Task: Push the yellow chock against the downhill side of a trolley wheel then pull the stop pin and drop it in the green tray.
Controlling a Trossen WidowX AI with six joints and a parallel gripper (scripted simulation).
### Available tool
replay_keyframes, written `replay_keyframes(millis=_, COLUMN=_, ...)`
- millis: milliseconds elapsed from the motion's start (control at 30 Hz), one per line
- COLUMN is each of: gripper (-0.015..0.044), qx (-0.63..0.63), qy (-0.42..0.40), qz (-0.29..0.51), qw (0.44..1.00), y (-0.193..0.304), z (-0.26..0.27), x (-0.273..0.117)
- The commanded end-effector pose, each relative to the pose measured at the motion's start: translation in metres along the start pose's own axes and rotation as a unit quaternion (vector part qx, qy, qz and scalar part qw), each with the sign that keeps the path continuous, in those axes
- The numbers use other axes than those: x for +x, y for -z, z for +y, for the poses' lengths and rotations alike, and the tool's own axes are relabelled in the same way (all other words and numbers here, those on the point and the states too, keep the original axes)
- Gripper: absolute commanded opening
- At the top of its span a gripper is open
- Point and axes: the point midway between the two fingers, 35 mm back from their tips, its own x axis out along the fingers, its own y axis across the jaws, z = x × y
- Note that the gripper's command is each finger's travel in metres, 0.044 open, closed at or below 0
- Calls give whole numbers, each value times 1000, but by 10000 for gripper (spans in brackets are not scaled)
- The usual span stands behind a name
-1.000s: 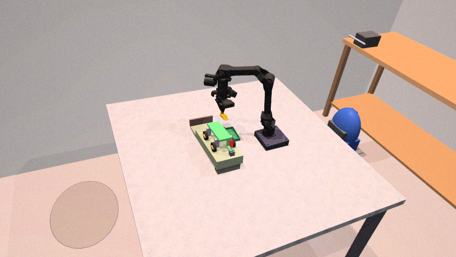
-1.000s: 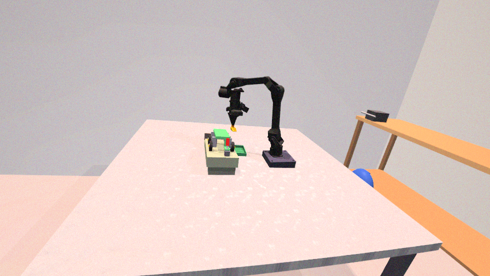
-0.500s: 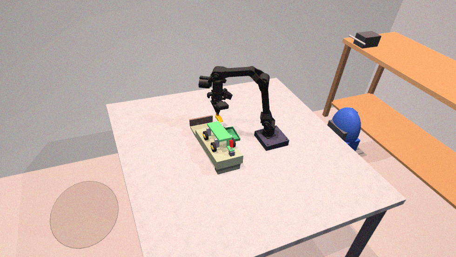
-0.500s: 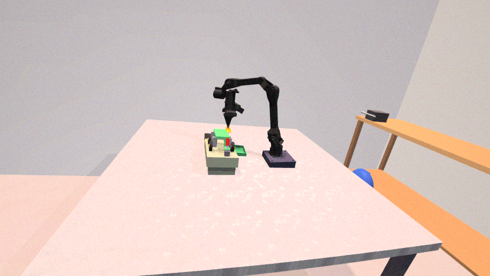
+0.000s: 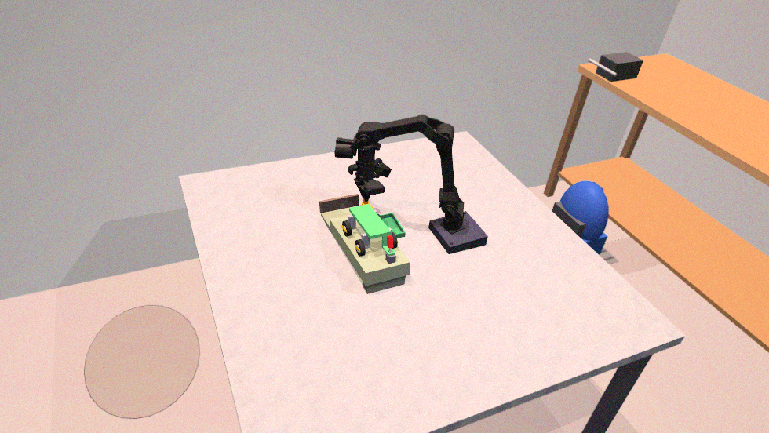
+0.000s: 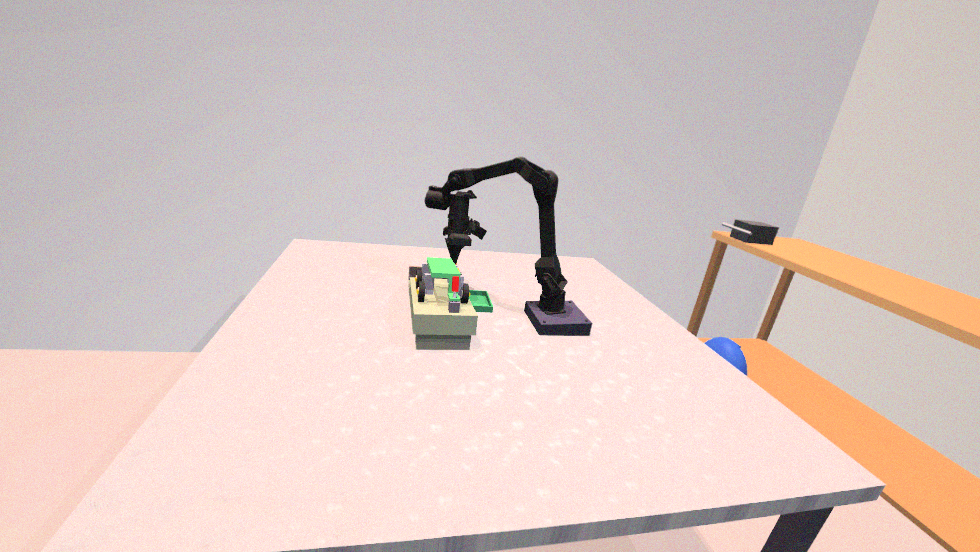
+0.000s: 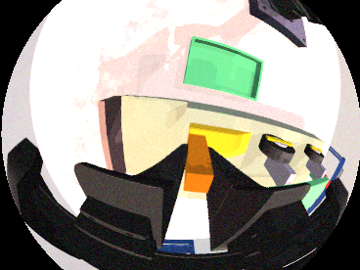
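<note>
My gripper point(image 5: 366, 200) point(image 6: 453, 261) point(image 7: 196, 150) is shut on the orange handle of the yellow chock point(image 5: 366, 204) point(image 7: 226, 140), at the downhill end of the trolley. In the wrist view a gap shows between the chock and the nearer wheel point(image 7: 277, 148). Its black base is hidden, and I cannot tell whether it touches the ramp. The green-roofed trolley point(image 5: 369, 220) point(image 6: 443, 267) point(image 7: 317, 193) stands on the beige ramp point(image 5: 384, 270) point(image 6: 445, 323) point(image 7: 152, 127). The red-headed stop pin point(image 5: 390, 241) point(image 6: 455, 283) is upright at the uphill end.
The green tray point(image 5: 399, 223) point(image 6: 482, 309) point(image 7: 188, 61) lies beside the ramp, towards the robot's base point(image 5: 457, 236) point(image 6: 558, 318). An upright brown end board point(image 5: 339, 202) point(image 7: 115, 132) stands at the ramp's low end. An orange shelf point(image 5: 699, 107) stands beyond the table.
</note>
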Motion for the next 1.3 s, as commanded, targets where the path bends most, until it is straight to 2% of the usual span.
replay_keyframes(millis=0, gripper=0, qx=3, qy=2, qz=1, qw=1000, y=0, z=-1, x=10)
replay_keyframes(millis=233, gripper=0, qx=3, qy=2, qz=1, qw=1000, y=0, z=-2, x=26)
replay_keyframes(millis=1267, gripper=0, qx=3, qy=4, qz=1, qw=1000, y=-1, z=-34, x=26)
